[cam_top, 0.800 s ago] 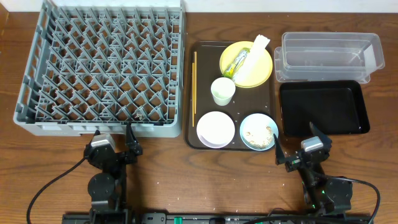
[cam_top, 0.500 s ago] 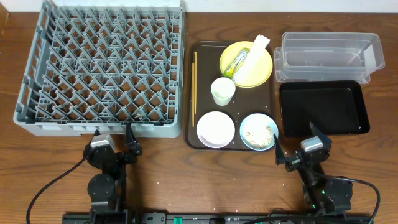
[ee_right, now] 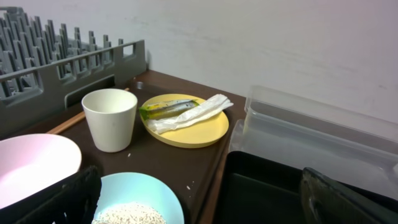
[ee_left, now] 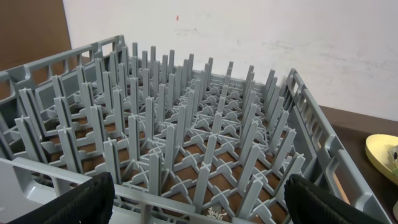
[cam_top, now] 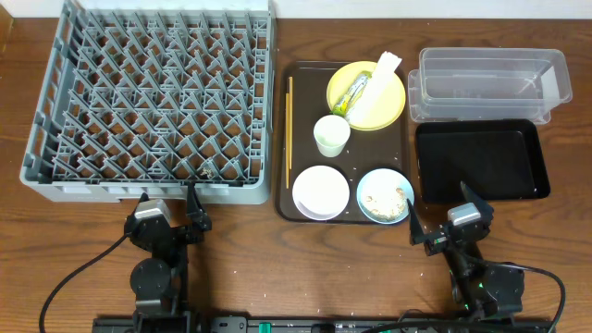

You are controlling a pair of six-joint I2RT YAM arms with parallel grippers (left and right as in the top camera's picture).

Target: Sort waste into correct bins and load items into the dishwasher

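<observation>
A brown tray (cam_top: 302, 139) holds a yellow plate (cam_top: 381, 109) with a wrapper (cam_top: 363, 88), a white cup (cam_top: 331, 135), a white bowl (cam_top: 321, 191), a light blue bowl of rice (cam_top: 384, 195) and chopsticks (cam_top: 289, 129). The grey dish rack (cam_top: 148, 102) stands at the left. My left gripper (cam_top: 168, 222) is open and empty in front of the rack (ee_left: 205, 143). My right gripper (cam_top: 446, 222) is open and empty near the blue bowl (ee_right: 134, 202). The right wrist view also shows the cup (ee_right: 110, 118), the plate (ee_right: 199, 132) and the wrapper (ee_right: 183, 110).
A clear plastic bin (cam_top: 490, 83) stands at the back right and shows in the right wrist view (ee_right: 323, 130). A black bin (cam_top: 481, 159) lies in front of it, also in the right wrist view (ee_right: 267, 186). Bare wooden table (cam_top: 305, 268) runs along the front.
</observation>
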